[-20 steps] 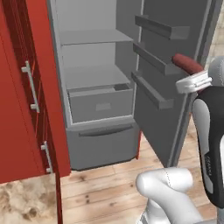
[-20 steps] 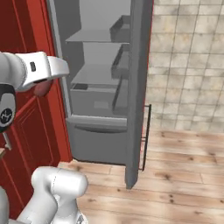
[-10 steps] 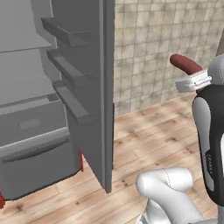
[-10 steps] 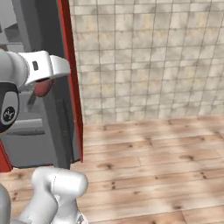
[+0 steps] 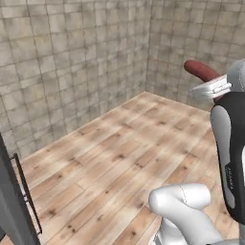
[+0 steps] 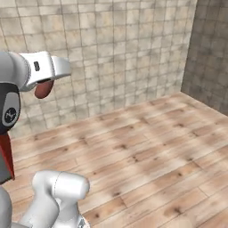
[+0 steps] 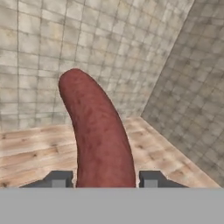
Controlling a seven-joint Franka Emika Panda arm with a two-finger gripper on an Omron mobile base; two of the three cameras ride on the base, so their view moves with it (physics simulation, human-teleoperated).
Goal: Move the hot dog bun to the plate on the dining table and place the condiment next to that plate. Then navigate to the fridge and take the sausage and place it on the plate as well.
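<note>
The pincer [image 7: 105,179] is clamped on the sausage [image 7: 97,131], which rises up the centre of the hand view and pokes out at upper right of the left base view. This looks like the carrying step, facing tiled wall [image 6: 116,53] and wood floor [image 6: 147,151]; next the base has to find the plate and lower the sausage onto it.

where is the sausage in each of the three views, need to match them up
Left base view: the sausage sticks up and to the left at the upper right, above the white hand.
Right base view: its rounded end hangs under the white hand at the upper left.
Hand view: it rises up the middle from between the two dark fingertips, the gripper shut on it.
Shared landmark: the room corner where the two tiled walls meet.
</note>
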